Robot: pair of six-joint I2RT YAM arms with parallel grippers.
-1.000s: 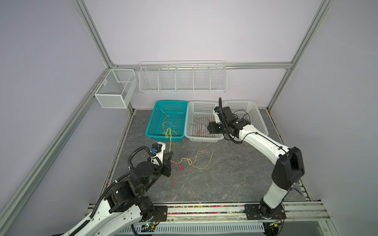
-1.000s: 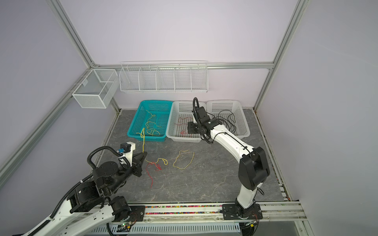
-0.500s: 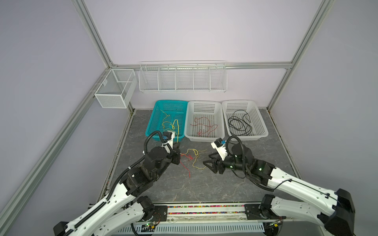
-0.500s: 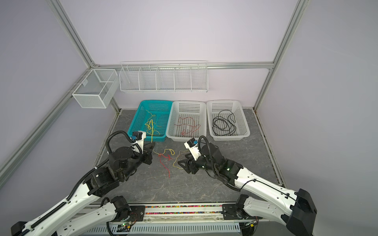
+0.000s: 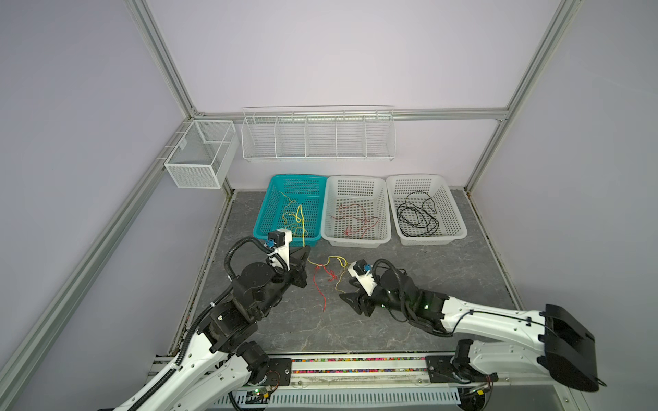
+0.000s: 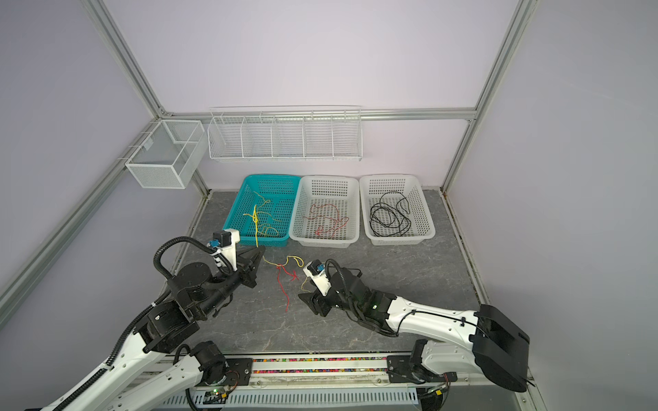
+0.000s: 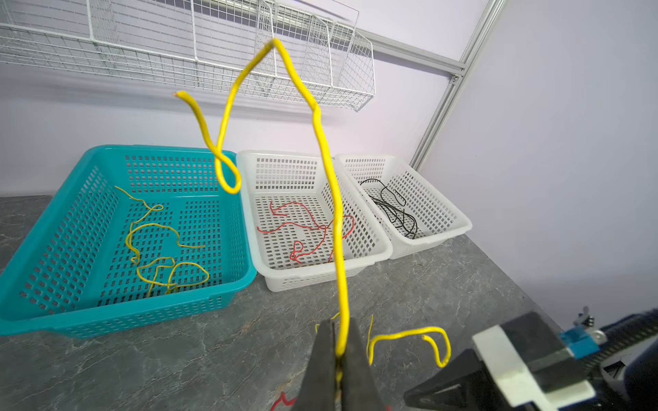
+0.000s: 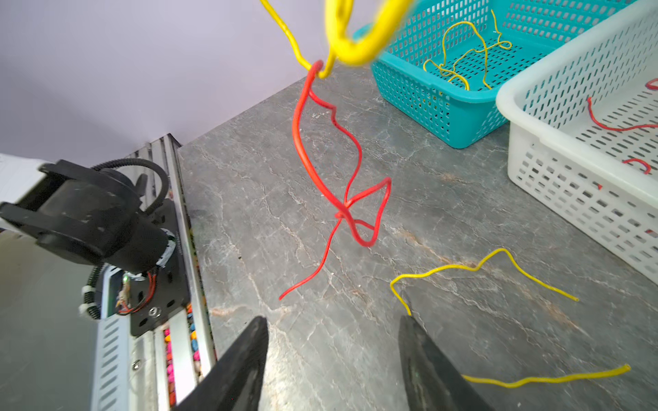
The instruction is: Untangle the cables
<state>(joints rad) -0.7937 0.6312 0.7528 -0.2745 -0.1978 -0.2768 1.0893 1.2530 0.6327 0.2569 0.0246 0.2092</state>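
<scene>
Gripping: left end effector (image 7: 338, 325) clamps yellow cable (image 7: 324, 149).
Returned: right end effector (image 8: 333, 322), open, facing red cable (image 8: 294, 135); separation next.

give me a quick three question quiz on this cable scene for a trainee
1. True or false: the left hand is shut on a yellow cable.
2. The right hand is: A open and empty; B shut on a cable; C out of view.
3. Fill in: the red cable is hooked on a ___ cable.
Key: 1 true; 2 A; 3 yellow.
</scene>
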